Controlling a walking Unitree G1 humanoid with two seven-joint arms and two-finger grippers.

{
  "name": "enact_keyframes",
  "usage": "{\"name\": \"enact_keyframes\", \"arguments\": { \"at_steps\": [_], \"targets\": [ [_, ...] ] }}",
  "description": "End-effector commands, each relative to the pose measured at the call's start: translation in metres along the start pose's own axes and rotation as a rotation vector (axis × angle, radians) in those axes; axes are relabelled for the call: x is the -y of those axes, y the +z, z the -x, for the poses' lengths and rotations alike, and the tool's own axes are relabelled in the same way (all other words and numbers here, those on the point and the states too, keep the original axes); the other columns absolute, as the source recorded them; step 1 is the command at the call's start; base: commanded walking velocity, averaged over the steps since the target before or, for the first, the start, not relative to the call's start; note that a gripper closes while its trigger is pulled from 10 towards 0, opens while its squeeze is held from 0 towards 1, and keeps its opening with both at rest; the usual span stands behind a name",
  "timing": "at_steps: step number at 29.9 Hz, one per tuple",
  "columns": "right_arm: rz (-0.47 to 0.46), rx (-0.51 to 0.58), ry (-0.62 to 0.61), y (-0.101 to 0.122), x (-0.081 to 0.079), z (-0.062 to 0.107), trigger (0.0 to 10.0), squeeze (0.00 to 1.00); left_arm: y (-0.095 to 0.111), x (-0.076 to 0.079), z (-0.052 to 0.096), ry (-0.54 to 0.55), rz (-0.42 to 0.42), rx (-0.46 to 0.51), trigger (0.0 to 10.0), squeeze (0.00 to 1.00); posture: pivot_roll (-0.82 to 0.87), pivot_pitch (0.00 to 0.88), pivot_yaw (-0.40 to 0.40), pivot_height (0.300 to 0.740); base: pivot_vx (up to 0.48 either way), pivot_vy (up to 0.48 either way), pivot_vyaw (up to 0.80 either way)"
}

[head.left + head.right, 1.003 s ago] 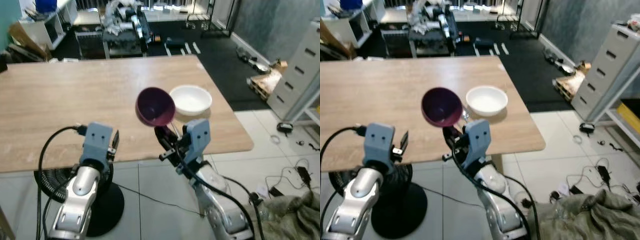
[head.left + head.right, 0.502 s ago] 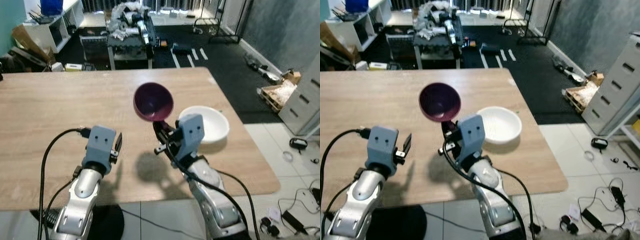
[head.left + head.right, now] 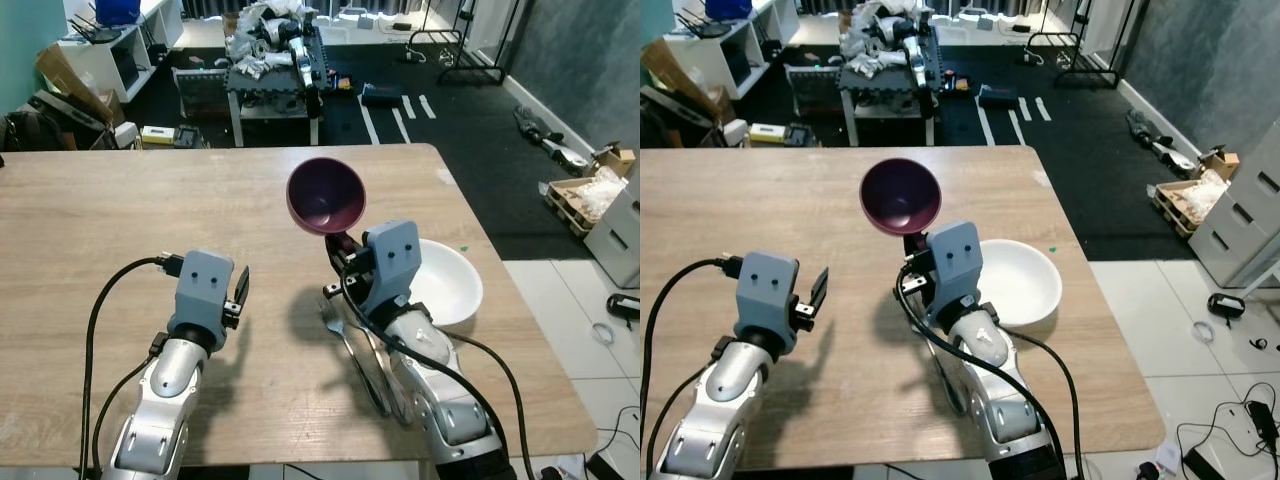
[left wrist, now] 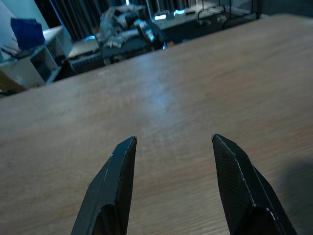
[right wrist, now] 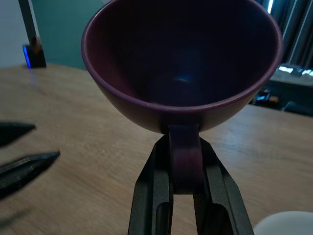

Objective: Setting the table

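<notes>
Both silver arms reach forward from six o'clock, side by side. The left gripper (image 4: 172,147) hovers with its two black fingers spread well apart, nothing between them, tips aimed toward twelve o'clock. The right gripper (image 5: 182,161) sits at about three o'clock of the left one, raised slightly higher, its fingers (image 5: 155,182) pinched tight on the handle of a purple cup (image 3: 325,195), which stands out beyond the fingertips toward twelve o'clock.

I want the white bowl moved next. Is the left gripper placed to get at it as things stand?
Probably not. The white bowl sits near the table's right edge, beyond the right arm, whose right gripper holds the purple cup. The open left gripper would have to cross that arm.
</notes>
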State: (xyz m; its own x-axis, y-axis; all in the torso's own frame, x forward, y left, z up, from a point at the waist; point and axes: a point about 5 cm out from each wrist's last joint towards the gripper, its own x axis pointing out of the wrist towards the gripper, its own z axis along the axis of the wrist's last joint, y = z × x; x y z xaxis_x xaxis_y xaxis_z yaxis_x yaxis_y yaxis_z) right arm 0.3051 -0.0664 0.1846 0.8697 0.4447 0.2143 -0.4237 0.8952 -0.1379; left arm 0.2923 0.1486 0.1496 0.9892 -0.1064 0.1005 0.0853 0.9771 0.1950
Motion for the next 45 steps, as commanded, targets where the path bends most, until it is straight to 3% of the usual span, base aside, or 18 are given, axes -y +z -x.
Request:
{"name": "enact_keyframes", "arguments": {
  "at_steps": [1,6,14,19,27,45],
  "targets": [
    [0.045,-0.037,0.004,-0.006,-0.002,-0.002,10.0,0.00,-0.004,0.001,0.003,-0.009,0.014,-0.023,10.0,0.00,0.02,0.000,0.098,0.740,0.000,0.000,0.00],
    [0.100,-0.116,-0.027,-0.015,-0.001,-0.009,10.0,0.00,-0.004,0.002,0.003,-0.012,0.021,-0.031,10.0,0.00,0.03,0.000,0.096,0.740,0.000,0.000,0.00],
    [0.024,-0.167,-0.045,-0.017,-0.003,-0.022,10.0,0.00,-0.001,0.001,0.002,-0.039,0.037,-0.041,10.0,0.00,0.03,0.000,0.092,0.740,0.000,0.000,0.00],
    [-0.011,-0.283,-0.014,-0.037,-0.014,-0.035,10.0,0.00,0.006,0.000,0.004,-0.053,0.046,-0.032,10.0,0.00,0.07,0.000,0.075,0.740,0.000,0.000,0.00],
    [-0.029,-0.360,0.053,-0.047,-0.023,-0.034,10.0,0.00,0.004,0.000,0.012,-0.056,0.052,-0.049,10.0,0.00,0.08,0.000,0.062,0.740,0.000,0.000,0.00],
    [-0.040,-0.429,-0.049,-0.065,-0.017,-0.040,10.0,0.00,0.004,0.005,0.016,-0.061,0.062,-0.064,10.0,0.00,0.09,0.000,0.050,0.740,0.000,0.000,0.00]
  ]
}}
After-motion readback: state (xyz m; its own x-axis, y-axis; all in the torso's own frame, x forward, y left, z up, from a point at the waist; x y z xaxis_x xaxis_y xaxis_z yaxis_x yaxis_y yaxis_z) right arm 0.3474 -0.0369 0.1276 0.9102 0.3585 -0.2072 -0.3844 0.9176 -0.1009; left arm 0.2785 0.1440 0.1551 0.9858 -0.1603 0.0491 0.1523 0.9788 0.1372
